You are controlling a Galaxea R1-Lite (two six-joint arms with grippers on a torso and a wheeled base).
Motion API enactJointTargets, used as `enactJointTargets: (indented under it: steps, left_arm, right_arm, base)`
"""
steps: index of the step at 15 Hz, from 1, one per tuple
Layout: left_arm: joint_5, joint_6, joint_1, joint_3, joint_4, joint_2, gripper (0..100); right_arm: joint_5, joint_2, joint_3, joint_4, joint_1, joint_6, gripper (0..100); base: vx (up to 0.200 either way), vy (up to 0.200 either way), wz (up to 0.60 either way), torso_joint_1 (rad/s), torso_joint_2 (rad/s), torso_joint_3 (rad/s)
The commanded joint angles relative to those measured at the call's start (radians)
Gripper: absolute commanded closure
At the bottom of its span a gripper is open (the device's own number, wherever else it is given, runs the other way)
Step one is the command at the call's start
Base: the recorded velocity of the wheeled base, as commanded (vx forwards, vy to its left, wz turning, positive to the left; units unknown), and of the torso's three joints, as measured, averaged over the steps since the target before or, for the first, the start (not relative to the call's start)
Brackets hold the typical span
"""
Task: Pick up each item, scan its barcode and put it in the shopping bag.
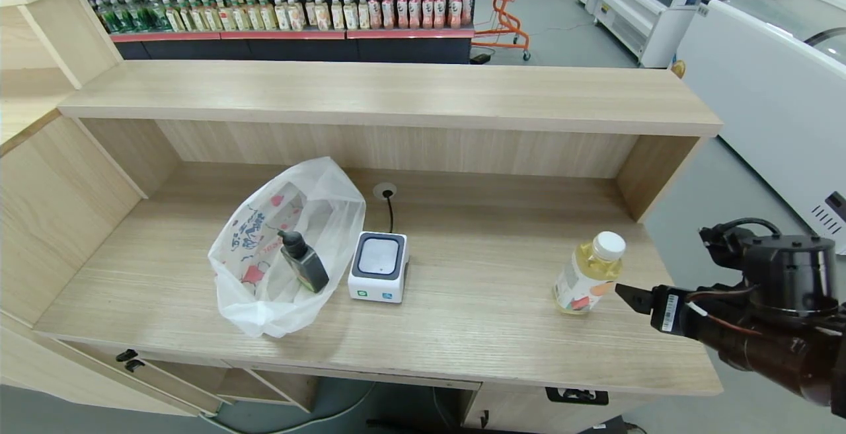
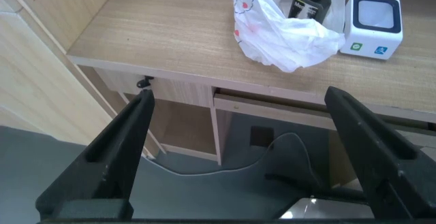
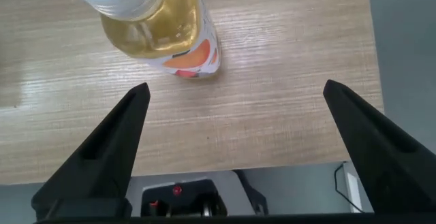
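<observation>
— Right pincer [image 1: 633, 298], head view: what shows?
— One dark fingertip, just beside the yellow drink bottle [image 1: 588, 274], which stands upright near the right end of the counter [image 1: 476, 315]. The other finger is hidden. Well apart, a dark pump bottle [image 1: 303, 262] leans inside the shopping bag [image 1: 264, 302], beside the scanner [image 1: 378, 265].
— Left wrist view?
— Left pincer [image 2: 238, 156] is spread wide and holds nothing, off the counter's front edge. The pump bottle's top is cut off.
— Right wrist view?
— Fingers wide apart, empty. The drink bottle stands beyond them, not between them, its cap partly cropped.
</observation>
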Motion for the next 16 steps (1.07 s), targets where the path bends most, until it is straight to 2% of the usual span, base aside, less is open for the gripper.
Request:
enactJointTargets:
  steps: [1, 8, 9, 16]
  left_arm:
    - [0.000, 0.000, 0.002, 0.000, 0.001, 0.000, 0]
    - [0.000, 0.000, 0.000, 0.000, 0.000, 0.000, 0]
    - [0.000, 0.000, 0.000, 0.000, 0.000, 0.000, 0]
    - [0.000, 0.000, 0.000, 0.000, 0.001, 0.000, 0]
  right_arm:
    - [0.002, 0.115, -0.005, -0.067, 0.012, 0.000, 0]
    - [0.025, 0.248, -0.034, -0.261, 0.054, -0.060, 0]
    - [0.025, 0.282, -0.034, -0.323, 0.065, -0.072, 0]
    - [0.027, 0.400, -0.053, -0.483, 0.089, -0.129, 0]
  base:
    - [0.000, 0.000, 0.00, 0.000, 0.00, 0.000]
    - [0.000, 0.000, 0.00, 0.000, 0.00, 0.000]
    - [0.000, 0.000, 0.00, 0.000, 0.00, 0.000]
    - [0.000, 0.000, 0.00, 0.000, 0.00, 0.000]
